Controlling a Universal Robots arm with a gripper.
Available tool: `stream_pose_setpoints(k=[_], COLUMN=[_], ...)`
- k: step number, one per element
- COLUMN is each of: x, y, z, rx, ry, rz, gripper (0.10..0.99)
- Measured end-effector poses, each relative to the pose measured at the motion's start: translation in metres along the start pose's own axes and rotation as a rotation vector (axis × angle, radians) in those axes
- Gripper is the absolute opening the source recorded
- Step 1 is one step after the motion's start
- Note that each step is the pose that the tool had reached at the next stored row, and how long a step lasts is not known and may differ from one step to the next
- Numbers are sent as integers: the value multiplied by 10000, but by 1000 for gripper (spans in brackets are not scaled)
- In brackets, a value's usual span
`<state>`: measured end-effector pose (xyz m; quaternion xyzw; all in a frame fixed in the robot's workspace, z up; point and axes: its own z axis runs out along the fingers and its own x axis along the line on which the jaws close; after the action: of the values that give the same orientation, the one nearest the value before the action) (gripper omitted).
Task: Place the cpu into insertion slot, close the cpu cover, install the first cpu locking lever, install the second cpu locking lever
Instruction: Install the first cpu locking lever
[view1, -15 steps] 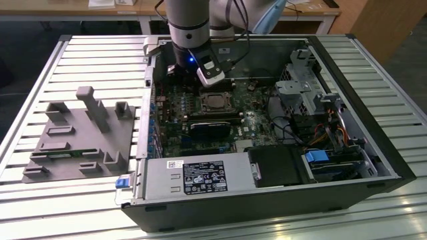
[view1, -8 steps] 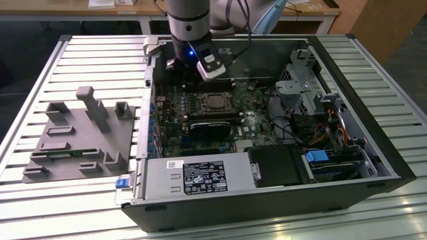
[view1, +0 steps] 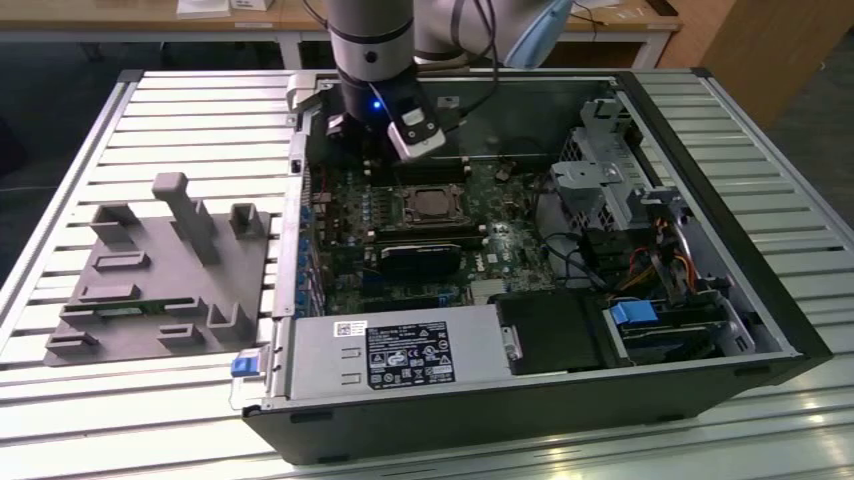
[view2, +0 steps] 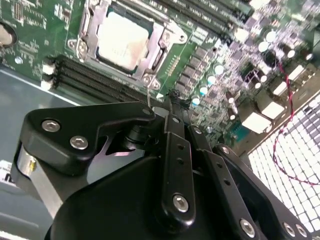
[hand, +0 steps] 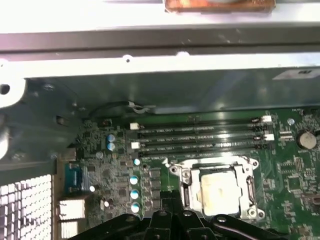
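Gripper (view2: 171, 96), drawn shut with nothing seen between its tips, is held low beside the insertion slot (view1: 399, 204), where the cpu (view2: 122, 40) is seated under the lowered cpu cover (hand: 247, 190), seemingly for work on the thin wire lever (view2: 149, 92) close by.

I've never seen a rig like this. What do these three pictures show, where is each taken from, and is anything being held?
A robot arm works over an open computer case lying on a slatted table. The exterior view comes from a camera off the arm; both wrist views come from cameras riding near its wrist, looking past the black gripper at the green motherboard. The cpu sits in the insertion slot, with the silvery cpu cover lying flat around it. The gripper hovers just beside that slot, near the memory slots. Whether it holds anything, I cannot tell. A grey fixture rests on the table at the exterior view's left.
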<state>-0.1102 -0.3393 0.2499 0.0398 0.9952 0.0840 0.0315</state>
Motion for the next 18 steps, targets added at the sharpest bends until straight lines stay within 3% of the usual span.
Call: stream_pose_setpoints(k=[7,11,13,15,18], x=[79,103,115,123,124], y=[-10,-15,-17,-18,-20], z=[-6,-9,-9,-10,0], rx=[-685,-1176,-1363,-1478,-1519], ry=[52,88,101,110,111], rz=[47,82,97,104,107], gripper=[106,106,106,106,106])
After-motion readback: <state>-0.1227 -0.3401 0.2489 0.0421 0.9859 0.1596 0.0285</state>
